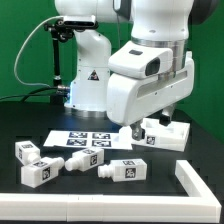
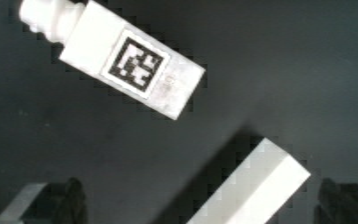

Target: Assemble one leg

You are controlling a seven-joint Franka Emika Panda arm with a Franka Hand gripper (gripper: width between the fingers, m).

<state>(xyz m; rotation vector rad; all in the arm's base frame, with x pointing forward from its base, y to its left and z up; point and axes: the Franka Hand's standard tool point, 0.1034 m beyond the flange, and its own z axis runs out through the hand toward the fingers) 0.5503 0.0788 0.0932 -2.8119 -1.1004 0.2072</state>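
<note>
My gripper (image 1: 143,130) hangs low at the exterior view's right, over the black table. In the wrist view the gripper (image 2: 197,206) is open, with dark fingertips (image 2: 51,200) far apart. The end of the raised white wall shows between them; I cannot tell if they touch it. A white leg (image 2: 131,60) with a square tag lies on the black table just beyond the fingers; in the exterior view it (image 1: 155,127) shows next to the gripper. Several more legs lie on the table, such as one (image 1: 122,170) in front and one (image 1: 27,152) at the exterior view's left.
The marker board (image 1: 85,140) lies flat in the middle of the table. Two other legs (image 1: 40,172) (image 1: 78,162) lie in front of it. A raised white wall (image 1: 195,180) borders the table's front and the exterior view's right. The robot base (image 1: 85,80) stands behind.
</note>
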